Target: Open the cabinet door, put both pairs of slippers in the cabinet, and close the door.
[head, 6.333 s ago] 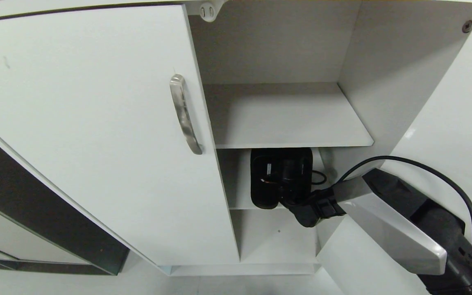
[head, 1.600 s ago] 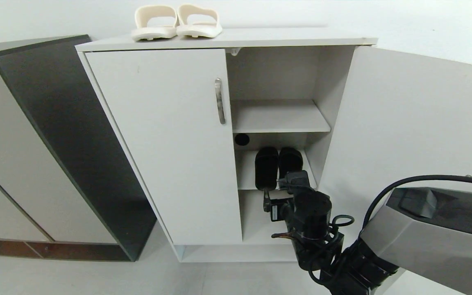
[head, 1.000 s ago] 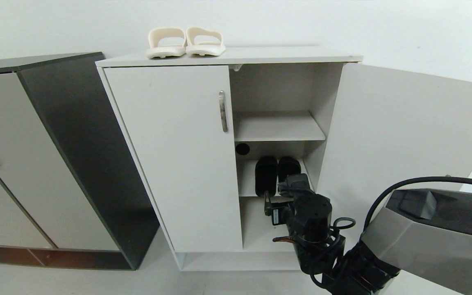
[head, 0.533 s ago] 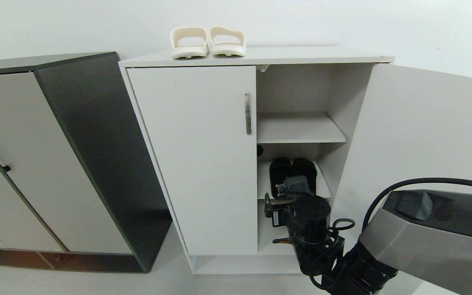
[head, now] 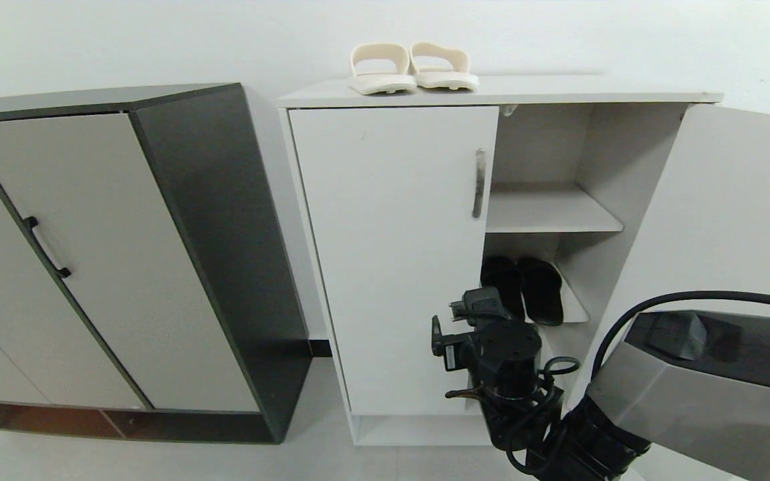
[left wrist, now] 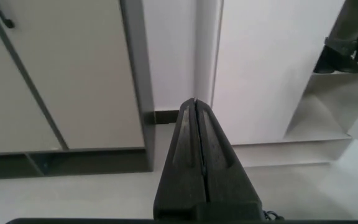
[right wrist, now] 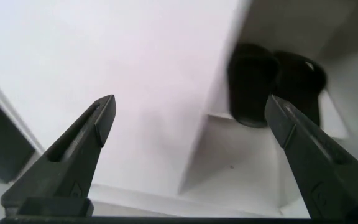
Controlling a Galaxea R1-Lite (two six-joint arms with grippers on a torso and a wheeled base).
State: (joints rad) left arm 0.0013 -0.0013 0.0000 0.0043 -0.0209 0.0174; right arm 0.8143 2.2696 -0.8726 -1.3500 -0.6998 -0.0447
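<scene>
While the right door [head: 726, 220] stands open, black slippers [head: 522, 287] side by side on the lower shelf [head: 575, 308], cream slippers [head: 413, 67] on the cabinet top [head: 592, 87], right claw [right wrist: 190, 106] spread wide and empty, left claw [left wrist: 195, 107] pressed closed, empty.

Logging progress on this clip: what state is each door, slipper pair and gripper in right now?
Right cabinet door: open, swung wide.
Left cabinet door: shut.
Black slippers: stored side by side on the middle shelf.
Cream slippers: on the cabinet top, not yet stored.
Left gripper: shut, empty.
Right gripper: open, empty.
Dark cabinet's door: shut.
</scene>
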